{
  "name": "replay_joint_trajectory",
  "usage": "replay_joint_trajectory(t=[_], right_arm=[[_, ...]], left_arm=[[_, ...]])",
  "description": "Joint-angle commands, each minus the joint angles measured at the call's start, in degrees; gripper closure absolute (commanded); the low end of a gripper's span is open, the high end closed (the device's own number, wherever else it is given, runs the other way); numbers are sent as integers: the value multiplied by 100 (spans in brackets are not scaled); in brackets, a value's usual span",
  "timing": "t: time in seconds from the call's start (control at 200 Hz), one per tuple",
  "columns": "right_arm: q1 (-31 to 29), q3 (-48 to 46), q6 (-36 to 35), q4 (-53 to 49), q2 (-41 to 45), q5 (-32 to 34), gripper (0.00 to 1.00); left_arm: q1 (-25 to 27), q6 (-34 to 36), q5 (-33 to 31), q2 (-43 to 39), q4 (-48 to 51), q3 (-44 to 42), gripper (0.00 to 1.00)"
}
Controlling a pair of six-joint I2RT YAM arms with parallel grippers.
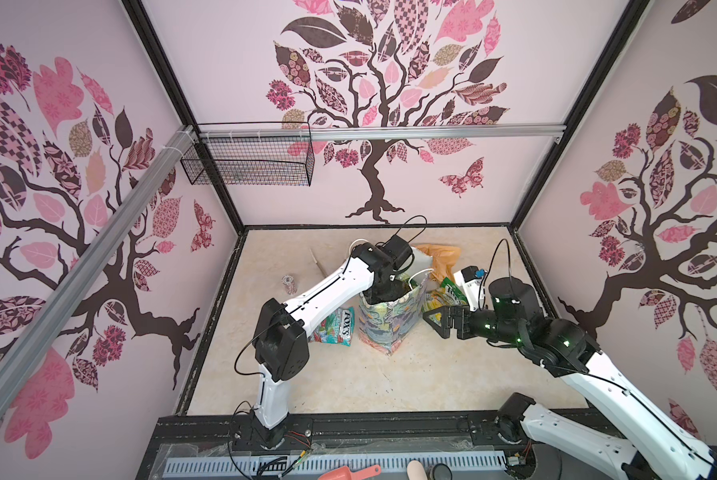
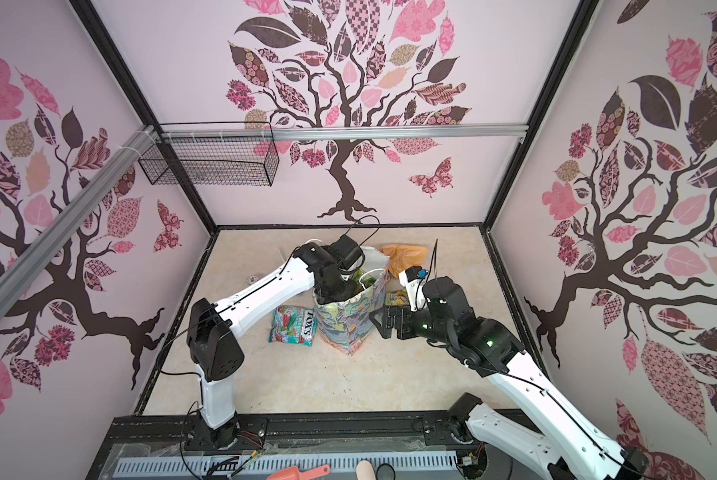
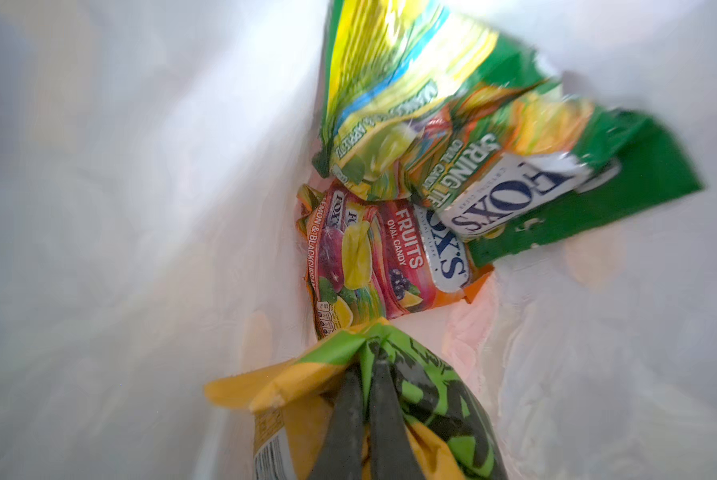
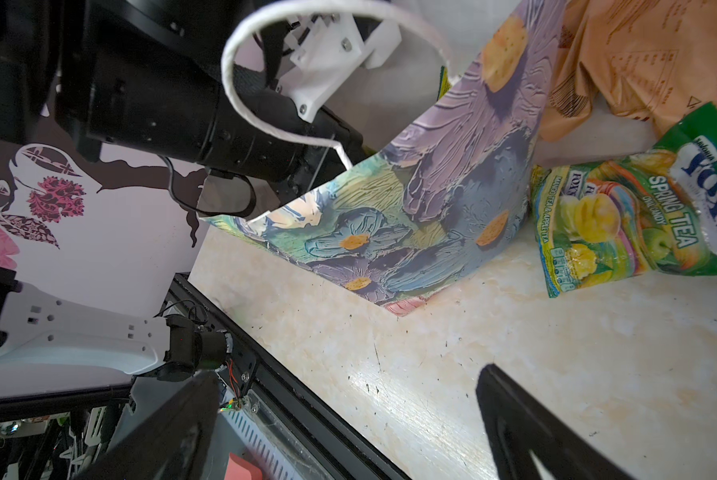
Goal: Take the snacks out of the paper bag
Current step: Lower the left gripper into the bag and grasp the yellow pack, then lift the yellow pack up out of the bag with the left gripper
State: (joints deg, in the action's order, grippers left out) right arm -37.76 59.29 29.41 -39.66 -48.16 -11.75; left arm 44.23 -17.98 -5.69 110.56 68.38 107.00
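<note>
Nearest to my base, the teal-red pouch (image 1: 335, 328) lies flat on the table (image 1: 348, 382), just left of the paper bag (image 1: 379, 330). My right gripper (image 4: 348, 372) hangs high over the table near the right side of the bag. It is apart from the bag, its jaws stand wide and it holds nothing.

The bag stands upright, and my left arm (image 1: 327, 286) goes down through its mouth. Inside, my left gripper (image 3: 368, 370) is pinched tight on a crumpled yellow-and-green wrapper (image 3: 423, 386). Deeper in the bag lies an orange pouch (image 3: 390, 257) marked FRUITS. A green-yellow pouch (image 3: 514, 166) marked SPRING TEA lies partly over it.

Farther back, on the table just beside the right side of the bag, lies a second green-yellow pouch (image 4: 622, 220). Behind it is an orange plastic bag (image 1: 442, 255).
</note>
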Motion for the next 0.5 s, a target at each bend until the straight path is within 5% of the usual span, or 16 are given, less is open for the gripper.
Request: replay_joint_trajectory(t=[0.0, 0.49], right_arm=[[-17, 77, 12, 37, -14, 56, 0], [-21, 40, 38, 108, -54, 31, 1]], left_arm=[[-5, -39, -163, -376, -56, 259, 100], [147, 145, -542, -798, -9, 847, 100]])
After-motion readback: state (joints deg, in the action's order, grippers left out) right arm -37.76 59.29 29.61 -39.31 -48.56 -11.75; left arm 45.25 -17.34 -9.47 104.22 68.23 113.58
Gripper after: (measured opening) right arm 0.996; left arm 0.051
